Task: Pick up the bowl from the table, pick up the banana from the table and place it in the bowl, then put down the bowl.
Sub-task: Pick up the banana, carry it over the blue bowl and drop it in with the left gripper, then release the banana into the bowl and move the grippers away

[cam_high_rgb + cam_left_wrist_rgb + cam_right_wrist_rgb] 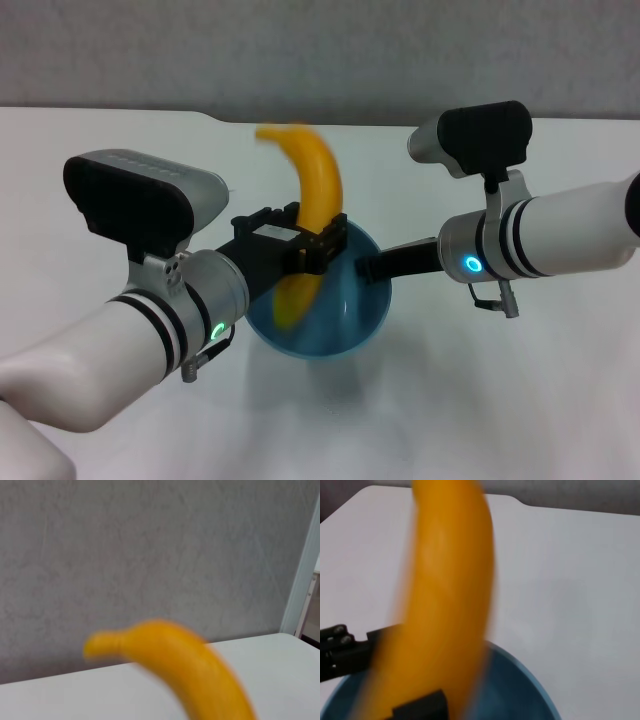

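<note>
left gripper (318, 245) fingers pinch the banana (310, 215) upright over the bowl (330, 315); right gripper's (368, 267) fingers grip its rim.

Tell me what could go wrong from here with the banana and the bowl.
The left pincer grips the banana near its middle, standing nearly upright, lower end inside the bowl. Released like this, the banana, longer than the bowl is wide, might tip over the rim onto the table. The right pincer holds the bowl by its rim alone, so the banana's weight landing could tilt or slip it.
</note>
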Robot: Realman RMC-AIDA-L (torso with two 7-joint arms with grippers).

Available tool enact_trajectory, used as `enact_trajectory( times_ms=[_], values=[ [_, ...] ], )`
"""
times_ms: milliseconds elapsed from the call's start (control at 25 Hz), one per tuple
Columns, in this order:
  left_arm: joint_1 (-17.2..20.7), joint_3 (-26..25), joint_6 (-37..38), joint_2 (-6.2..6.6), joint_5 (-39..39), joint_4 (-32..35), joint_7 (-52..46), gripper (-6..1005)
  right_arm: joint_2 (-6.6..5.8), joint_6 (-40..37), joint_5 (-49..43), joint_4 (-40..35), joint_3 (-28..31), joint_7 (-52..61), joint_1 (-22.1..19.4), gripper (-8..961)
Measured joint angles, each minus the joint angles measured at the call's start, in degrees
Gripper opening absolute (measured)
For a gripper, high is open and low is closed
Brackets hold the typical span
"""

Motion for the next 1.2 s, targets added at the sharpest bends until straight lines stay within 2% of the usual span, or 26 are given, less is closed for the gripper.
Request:
enact_trajectory(
  times_ms=[400,520,680,800,920,1200],
  values=[
    [0.43,-0.80,-0.69,0.10,0.33,0.35,0.05,685,-0.14,1.39,-0.19,-0.65,1.53,0.02,0.01,60],
    [1.43,-3.17,0.10,0.23,0.90,0.49,0.24,895,-0.28,3.55,-0.47,-1.48,3.52,0.03,0.54,63],
    [5.21,-9.57,0.77,0.27,1.06,2.46,0.05,896,-0.42,6.89,-1.25,-4.68,6.82,-0.02,3.80,67],
    [6.12,-11.79,0.63,0.26,1.06,3.45,0.01,895,-0.49,8.75,-1.33,-6.23,9.19,-0.76,4.59,70],
    [7.47,-14.83,0.50,0.20,0.87,5.00,-0.10,894,-0.57,11.65,-1.40,-10.65,12.76,-2.76,7.45,73],
    [8.80,-17.17,0.21,0.16,0.81,7.68,-0.48,891,-1.10,12.90,-2.09,-20.70,15.14,-4.31,14.25,81]
  ],
)
